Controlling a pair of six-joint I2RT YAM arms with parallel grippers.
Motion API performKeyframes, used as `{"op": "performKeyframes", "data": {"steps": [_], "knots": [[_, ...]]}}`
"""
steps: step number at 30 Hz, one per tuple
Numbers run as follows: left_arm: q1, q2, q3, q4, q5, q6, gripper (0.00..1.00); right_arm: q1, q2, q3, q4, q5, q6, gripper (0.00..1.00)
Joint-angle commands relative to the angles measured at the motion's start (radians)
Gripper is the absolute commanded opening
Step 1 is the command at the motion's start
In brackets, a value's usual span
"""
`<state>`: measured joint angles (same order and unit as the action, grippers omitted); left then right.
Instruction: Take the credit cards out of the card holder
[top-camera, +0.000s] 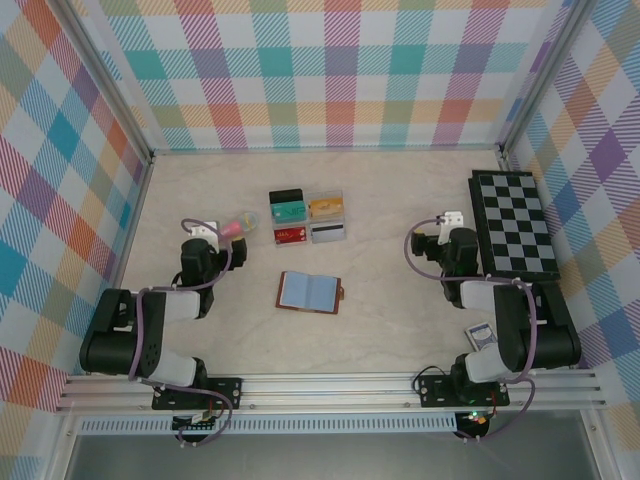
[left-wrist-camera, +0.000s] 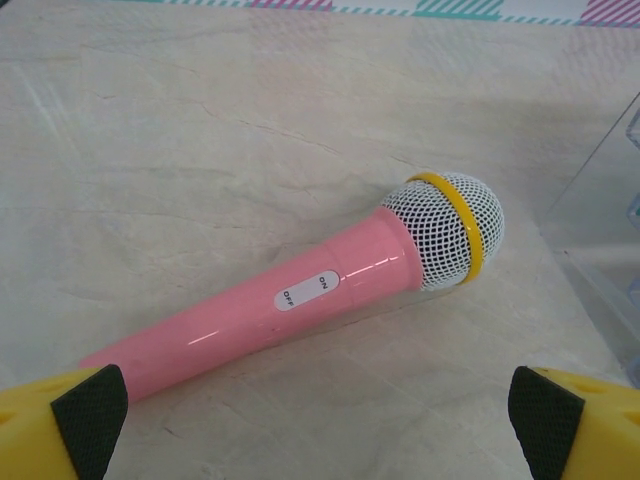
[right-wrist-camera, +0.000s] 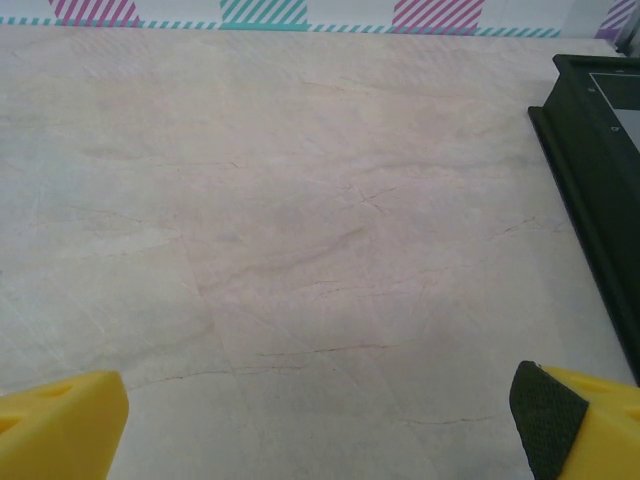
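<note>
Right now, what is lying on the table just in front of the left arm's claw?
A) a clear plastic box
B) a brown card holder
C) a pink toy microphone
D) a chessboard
C: the left wrist camera looks down on a pink microphone with a white mesh head, lying on the table just ahead of the left gripper.

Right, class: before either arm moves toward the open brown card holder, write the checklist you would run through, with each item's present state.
1. Brown leather book-like card holder lies open, pages up: ok.
2. Left end effector open and empty: ok.
3. Right end effector open and empty: ok.
4. Path ahead of the left end effector free: not ok, a pink plastic toy microphone lies right in front of it.
5. Anything left in the holder's blue-grey pockets: cannot tell.
</note>
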<state>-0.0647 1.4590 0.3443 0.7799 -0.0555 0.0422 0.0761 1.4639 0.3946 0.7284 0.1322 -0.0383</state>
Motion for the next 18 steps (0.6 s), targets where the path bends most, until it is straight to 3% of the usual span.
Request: {"op": "performKeyframes", "data": {"steps": [1, 5, 11, 18], "knots": [[0.009, 0.031, -0.005, 0.116, 0.035, -0.006, 1.00, -0.020, 0.029, -0.014, 0.117, -0.091, 0.011, 1.00], [0.008, 0.096, 0.003, 0.154, 0.027, -0.006, 1.00, -0.030, 0.057, -0.012, 0.128, -0.107, 0.015, 1.00], [0.008, 0.108, 0.081, 0.018, 0.002, -0.011, 1.00, -0.067, 0.062, 0.023, 0.069, -0.137, 0.051, 1.00], [0.004, 0.107, 0.079, 0.021, -0.006, -0.011, 1.00, -0.068, 0.063, 0.024, 0.069, -0.137, 0.051, 1.00]]}}
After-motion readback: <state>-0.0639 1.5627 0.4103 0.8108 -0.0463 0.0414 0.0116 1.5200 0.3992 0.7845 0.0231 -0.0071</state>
